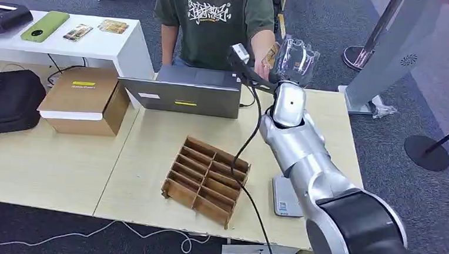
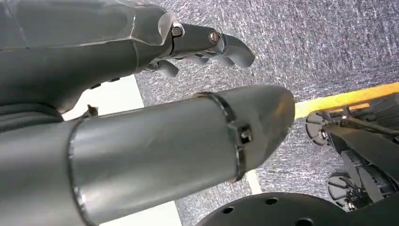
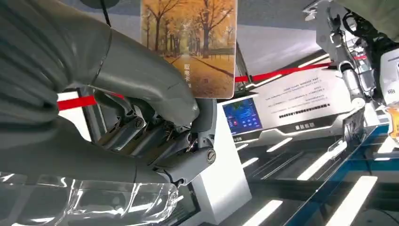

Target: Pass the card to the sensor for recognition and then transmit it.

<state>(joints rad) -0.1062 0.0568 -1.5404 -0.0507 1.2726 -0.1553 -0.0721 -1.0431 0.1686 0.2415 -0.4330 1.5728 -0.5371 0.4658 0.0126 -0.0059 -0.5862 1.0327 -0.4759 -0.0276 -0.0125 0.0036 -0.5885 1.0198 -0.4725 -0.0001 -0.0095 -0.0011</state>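
One card (image 3: 189, 44) with an autumn-tree print is pinched between the thumb and fingers of the right hand (image 1: 291, 57), raised at about 12 o'clock of the table (image 1: 150, 140), right by a person's hand (image 1: 265, 60). The left hand (image 2: 207, 44) is seen with fingers extended, nothing held. One divided cardboard tray (image 1: 206, 179) and one laptop (image 1: 183, 89) are counted.

Glossy printed card (image 3: 189, 44), smooth brushed-metal arm (image 1: 303, 155) with matt black cuff, matt grey plastic hand (image 3: 155, 122), raw cardboard divider (image 1: 206, 179), pale wood-look table (image 1: 49, 163).
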